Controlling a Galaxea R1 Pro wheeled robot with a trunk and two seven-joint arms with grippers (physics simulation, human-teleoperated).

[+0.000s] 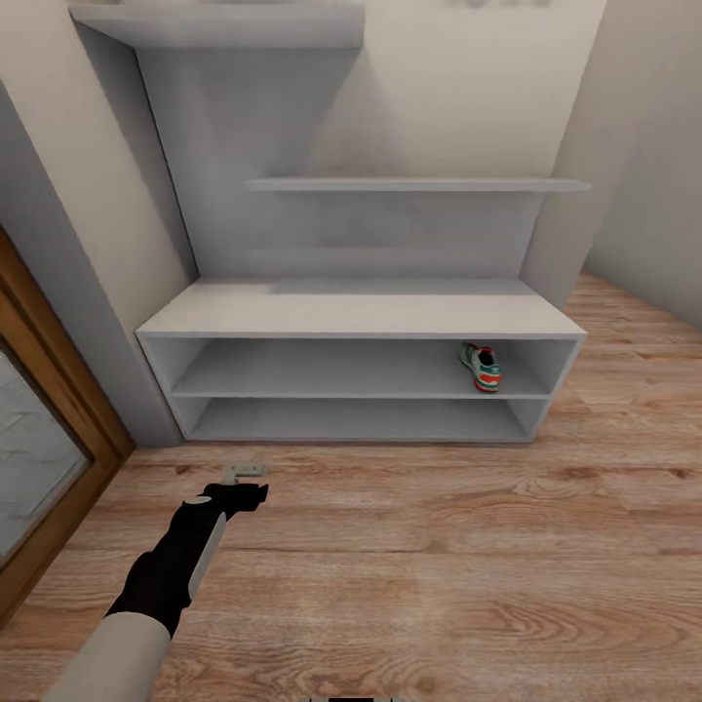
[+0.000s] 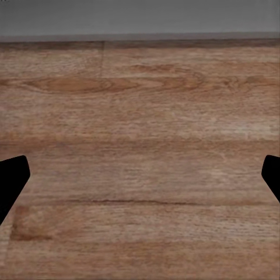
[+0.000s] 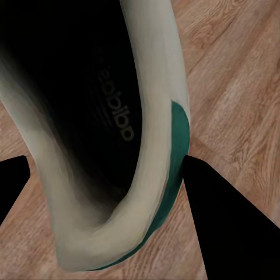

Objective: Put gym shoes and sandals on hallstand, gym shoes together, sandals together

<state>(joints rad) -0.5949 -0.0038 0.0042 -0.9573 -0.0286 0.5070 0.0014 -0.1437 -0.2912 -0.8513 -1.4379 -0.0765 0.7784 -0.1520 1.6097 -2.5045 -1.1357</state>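
Observation:
The pale grey hallstand [image 1: 361,314] stands against the wall ahead, a low bench with stepped shelves above. One gym shoe [image 1: 480,368] sits at the right end of its upper shelf opening. The other gym shoe [image 3: 146,146] hangs above the corridor floor [image 3: 233,87], heel opening toward the camera, with my right gripper [image 3: 108,158] shut across its heel. My left gripper [image 1: 244,473] reaches out low over the corridor floor [image 1: 439,546] in front of the rack's left end. In the left wrist view the left gripper [image 2: 140,181] is wide open with bare planks between its fingers. The sandals are out of view.
A wood-framed glass door [image 1: 49,439] lines the left side, close to the left arm. A grey wall [image 1: 653,195] closes in at the right of the rack. Wood planks stretch between me and the rack.

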